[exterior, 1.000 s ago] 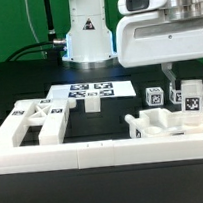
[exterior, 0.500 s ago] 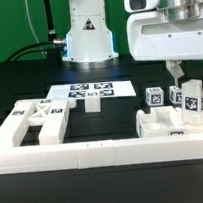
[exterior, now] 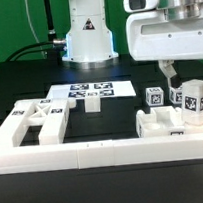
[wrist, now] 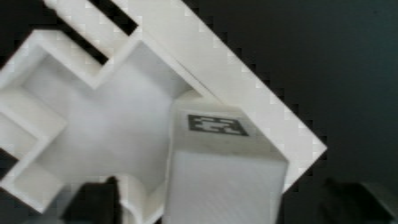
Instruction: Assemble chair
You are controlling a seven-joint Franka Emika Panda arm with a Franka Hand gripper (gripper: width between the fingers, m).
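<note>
A white post leg [exterior: 195,99] with a black-and-white tag stands upright on the chair's white assembly [exterior: 164,126] at the exterior view's right. My gripper [exterior: 191,85] hangs over it, open, with its fingers on either side of the leg and a gap showing beside one finger [exterior: 171,78]. In the wrist view the tagged leg [wrist: 217,130] rises between the dark fingertips [wrist: 98,198]. Under it lies a white hollow part [wrist: 98,95] with notched walls. My gripper [wrist: 222,203] holds nothing.
An X-braced frame [exterior: 36,121] lies at the exterior view's left. A short white post [exterior: 92,103] stands near the marker board [exterior: 88,91]. A small tagged block [exterior: 155,97] sits behind the assembly. The long white border rail [exterior: 84,153] runs along the front.
My jaws have spread apart and let go of the leg. The leg stays upright where it was. The arm has barely moved.
</note>
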